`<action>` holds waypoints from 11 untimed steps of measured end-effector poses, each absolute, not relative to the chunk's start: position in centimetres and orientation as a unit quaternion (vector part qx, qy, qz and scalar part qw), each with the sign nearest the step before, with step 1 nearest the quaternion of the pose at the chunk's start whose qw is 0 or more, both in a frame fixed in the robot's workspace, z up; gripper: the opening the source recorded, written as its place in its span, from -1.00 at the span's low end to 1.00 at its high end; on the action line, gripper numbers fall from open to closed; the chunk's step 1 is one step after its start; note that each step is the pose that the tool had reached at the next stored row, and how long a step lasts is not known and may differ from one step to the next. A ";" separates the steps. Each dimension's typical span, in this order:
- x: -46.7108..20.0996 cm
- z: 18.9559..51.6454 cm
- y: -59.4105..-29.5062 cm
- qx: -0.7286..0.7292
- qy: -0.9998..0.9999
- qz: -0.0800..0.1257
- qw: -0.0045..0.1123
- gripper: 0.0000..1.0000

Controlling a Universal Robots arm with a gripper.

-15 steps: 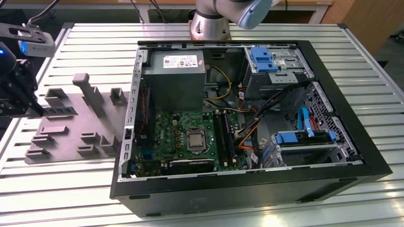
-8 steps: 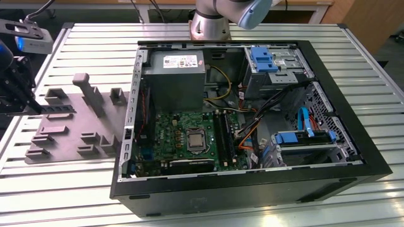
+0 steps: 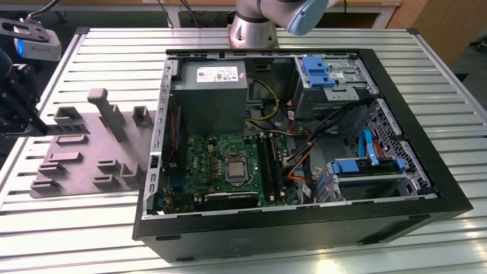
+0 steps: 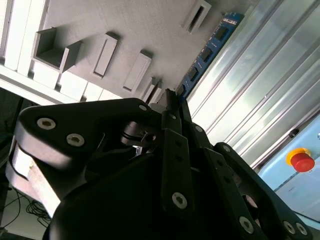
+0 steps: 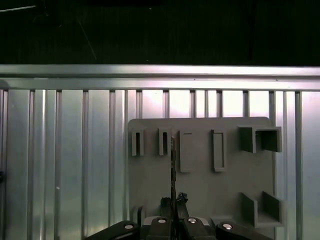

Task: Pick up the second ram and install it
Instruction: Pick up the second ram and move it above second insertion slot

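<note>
One arm (image 3: 255, 25), based behind the open computer case (image 3: 304, 228), has its tool (image 4: 172, 100) out at the exterior view's left, over the grey fixture plate (image 3: 80, 145) on the slatted tabletop (image 3: 437, 71). The tool is pinched narrow on one end of the second ram (image 4: 206, 52). The ram's long axis runs straight out past the fingertips, over the plate, and it shows edge-on in the first wrist view.
</note>
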State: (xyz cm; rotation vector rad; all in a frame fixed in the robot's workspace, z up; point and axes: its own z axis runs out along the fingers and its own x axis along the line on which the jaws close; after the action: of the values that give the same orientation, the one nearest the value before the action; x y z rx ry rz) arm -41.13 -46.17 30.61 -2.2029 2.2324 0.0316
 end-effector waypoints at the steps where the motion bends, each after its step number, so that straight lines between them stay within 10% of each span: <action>1: -41.1 30.7 -46.2 -0.702 0.712 0.010 0.003 -0.72; 11: -41.1 31.8 -46.1 -0.701 0.713 0.010 0.003 -0.72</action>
State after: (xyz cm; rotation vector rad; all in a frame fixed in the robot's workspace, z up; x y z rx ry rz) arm -41.13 -46.12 31.82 -2.1998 2.2354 0.0316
